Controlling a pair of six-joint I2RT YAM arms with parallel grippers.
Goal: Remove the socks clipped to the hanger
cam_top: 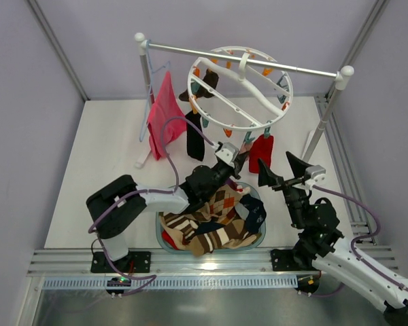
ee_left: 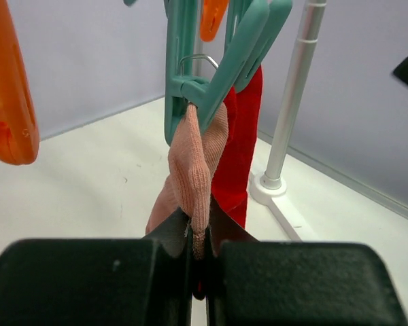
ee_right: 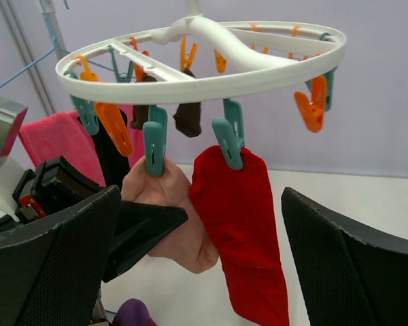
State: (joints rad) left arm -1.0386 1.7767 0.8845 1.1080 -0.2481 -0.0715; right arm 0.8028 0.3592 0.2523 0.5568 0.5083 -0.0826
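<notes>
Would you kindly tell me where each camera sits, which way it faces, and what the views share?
Top external: above and behind the bases, looking down on the table; left arm, right arm and the hanger show.
Left wrist: on the left arm, looking along the left fingers, shut on a salmon sock.
Right wrist: on the right arm, looking roughly level at the hanger between the open right fingers.
Shared: both wrist views show the red sock.

Top view: high, looking down on table [cam_top: 109,136]. Wrist views: close, low, level; share hanger [ee_right: 190,81], red sock [ee_right: 241,224].
</notes>
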